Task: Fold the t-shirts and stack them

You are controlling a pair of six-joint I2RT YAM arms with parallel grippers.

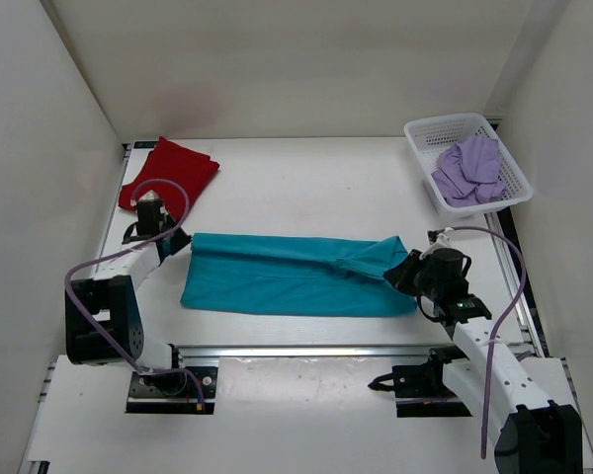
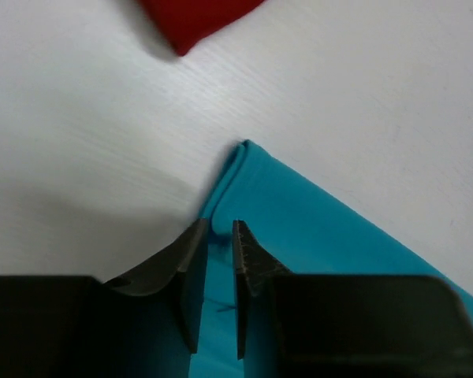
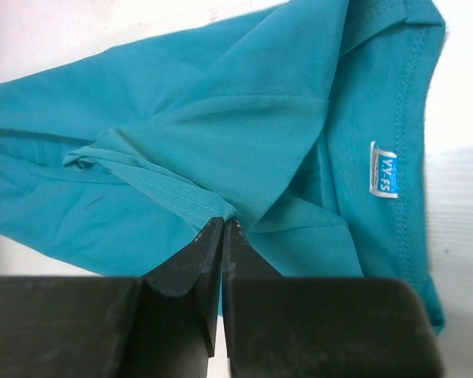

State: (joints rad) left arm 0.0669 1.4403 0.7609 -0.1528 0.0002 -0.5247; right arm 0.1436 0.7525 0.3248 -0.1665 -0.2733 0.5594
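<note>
teal t-shirt (image 1: 287,276): matt knit cloth, stitched hems, woven label (image 3: 385,169). red t-shirt (image 1: 170,170), lavender t-shirt (image 1: 469,170): matt cloth. basket (image 1: 445,121): white plastic mesh. table (image 1: 306,188): matt white, faint grain.

- Left arm (image 1: 109,272) and right arm (image 1: 484,341): white links, black joint housings.
- Lavender cable (image 1: 522,269) loops along each arm.
- Black base plates (image 1: 168,387).
- Gripper fingers (image 2: 191,272): dark, seemingly ridged inside.

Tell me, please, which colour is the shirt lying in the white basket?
Light lavender purple. The shirt in the basket shows best in the top external view.
</note>
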